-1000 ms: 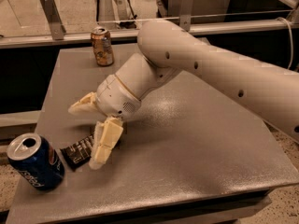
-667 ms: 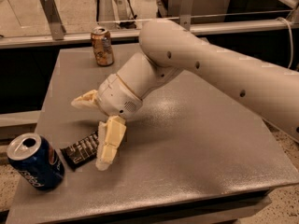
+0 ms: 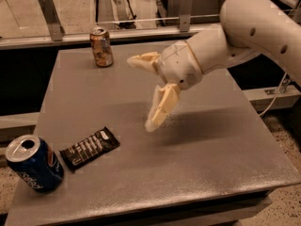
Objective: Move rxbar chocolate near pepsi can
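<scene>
The rxbar chocolate (image 3: 89, 148), a flat black bar with white lettering, lies on the grey table (image 3: 197, 164) near its front left. The pepsi can (image 3: 34, 163), dark blue with a silver top, stands right beside the bar at the front left corner. My gripper (image 3: 141, 92) hangs open and empty above the table's middle, up and to the right of the bar, with its cream fingers (image 3: 161, 107) spread wide apart.
A brown-gold can (image 3: 101, 47) stands at the table's back left. A metal rail with posts (image 3: 51, 17) runs behind the table. My white arm (image 3: 254, 27) comes in from the upper right. The floor drops off past the right edge.
My gripper has lifted away from the rxbar and moved up and right towards the table's middle. The bar stays lying beside the pepsi can.
</scene>
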`<state>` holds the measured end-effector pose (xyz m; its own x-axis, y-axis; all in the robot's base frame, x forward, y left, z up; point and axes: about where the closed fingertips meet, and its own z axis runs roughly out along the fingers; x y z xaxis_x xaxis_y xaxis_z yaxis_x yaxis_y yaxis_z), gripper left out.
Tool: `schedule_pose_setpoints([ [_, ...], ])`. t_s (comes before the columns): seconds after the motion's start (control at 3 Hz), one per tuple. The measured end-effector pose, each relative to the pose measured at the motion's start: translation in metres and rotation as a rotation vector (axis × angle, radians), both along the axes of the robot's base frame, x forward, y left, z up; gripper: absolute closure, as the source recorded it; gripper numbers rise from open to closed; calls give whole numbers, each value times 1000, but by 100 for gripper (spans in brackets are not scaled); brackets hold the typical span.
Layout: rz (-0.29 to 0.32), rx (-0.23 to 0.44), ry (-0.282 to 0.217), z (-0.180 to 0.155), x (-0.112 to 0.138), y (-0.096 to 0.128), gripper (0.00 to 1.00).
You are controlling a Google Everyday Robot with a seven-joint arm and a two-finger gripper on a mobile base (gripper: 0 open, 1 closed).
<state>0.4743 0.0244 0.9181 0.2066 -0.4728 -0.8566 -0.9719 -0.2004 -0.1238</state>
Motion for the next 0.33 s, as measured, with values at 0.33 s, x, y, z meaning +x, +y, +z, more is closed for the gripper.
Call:
schedule_pose_setpoints([
  [0.33,-29,14,-35,16,9,-10,0],
])
